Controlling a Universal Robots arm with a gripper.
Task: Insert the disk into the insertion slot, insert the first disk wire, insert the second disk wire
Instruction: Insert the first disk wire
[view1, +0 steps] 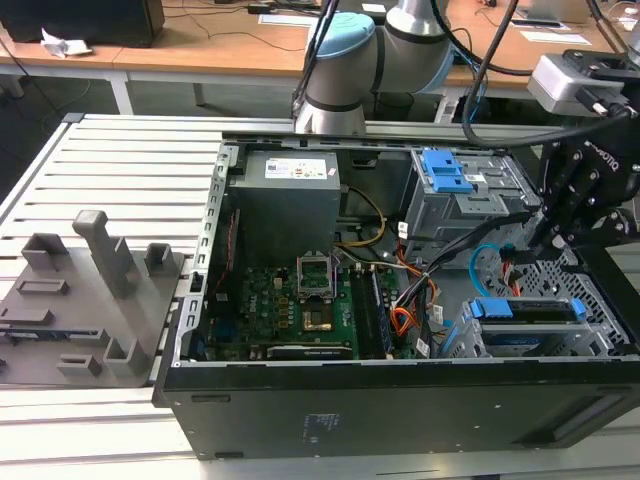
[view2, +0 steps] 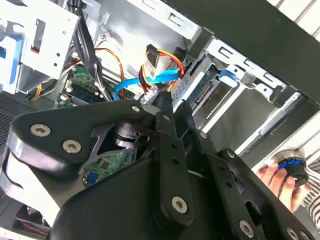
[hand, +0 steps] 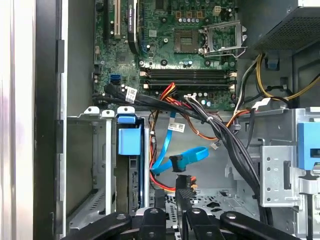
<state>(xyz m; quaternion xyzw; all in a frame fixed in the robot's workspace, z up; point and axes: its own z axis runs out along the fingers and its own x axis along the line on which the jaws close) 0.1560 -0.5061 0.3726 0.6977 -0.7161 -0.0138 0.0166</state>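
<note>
Blue carrier and all, the disk is already sitting in the slot, with an empty bay between it and the outer wall of the case. Neither wire is plugged into it, though.

The first wire, the orange/red/black bundle, has its small black plug hanging in the open bay just beside the slot. The claw is right at that plug, and nothing else is closer to it. The claw is part open, not yet clenched on the plug that sits right at its tip.

The second wire, the glossy light blue one, loops between that plug and the motherboard, with its dark plug end loose near the slot.

In the exterior view the case lies open on a slatted table, with the arm reaching in at the exterior view's right. A grey fixture sits on the table at the exterior view's left.

In the second wrist view, a person's hand is on a black knob with a blue ring.
</note>
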